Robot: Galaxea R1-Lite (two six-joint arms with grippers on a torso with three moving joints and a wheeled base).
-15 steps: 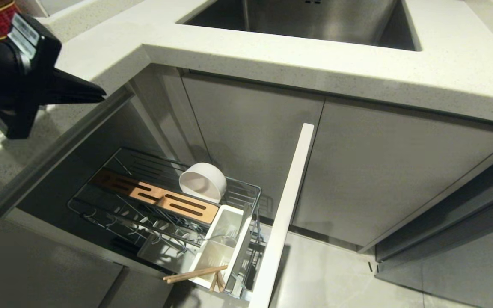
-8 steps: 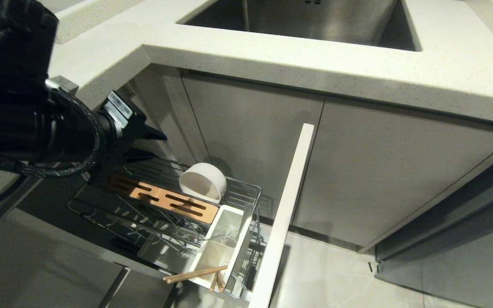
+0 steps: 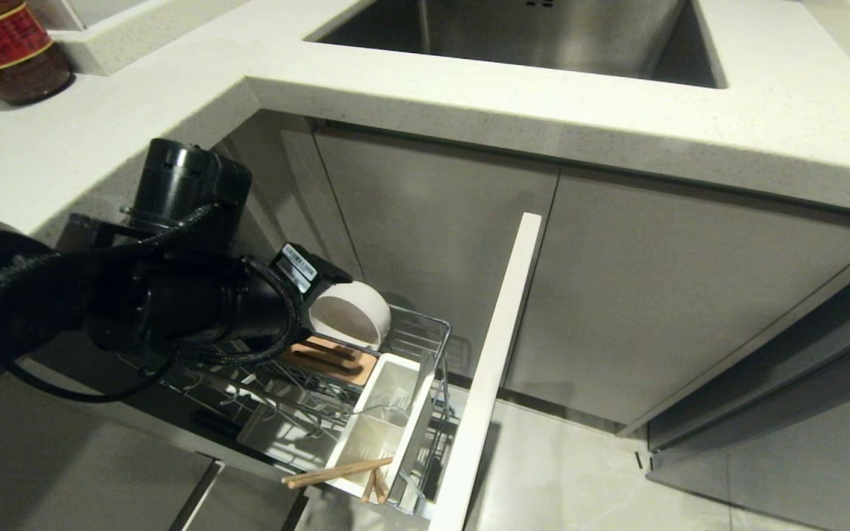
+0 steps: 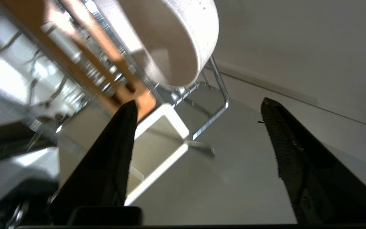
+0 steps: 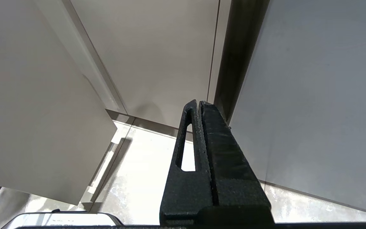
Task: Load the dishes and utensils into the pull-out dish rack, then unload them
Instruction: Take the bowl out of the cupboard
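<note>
Left end effector (image 4: 199,127) at centre-left of head view, low over dish rack (image 3: 425,324), fingers spread wide, empty: likely lining up on bowl (image 3: 351,313).
Bowl on edge in rack at frame centre, propped by wires so rim is graspable.
Chopsticks (image 3: 336,472) jut from white caddy (image 3: 384,420), lower centre.
Right end effector (image 5: 199,105) closed, empty, parked by cabinet doors.

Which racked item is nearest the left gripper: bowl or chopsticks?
The bowl, tipped on its side right beside the left gripper; the chopsticks lie at the caddy's far end.
</note>
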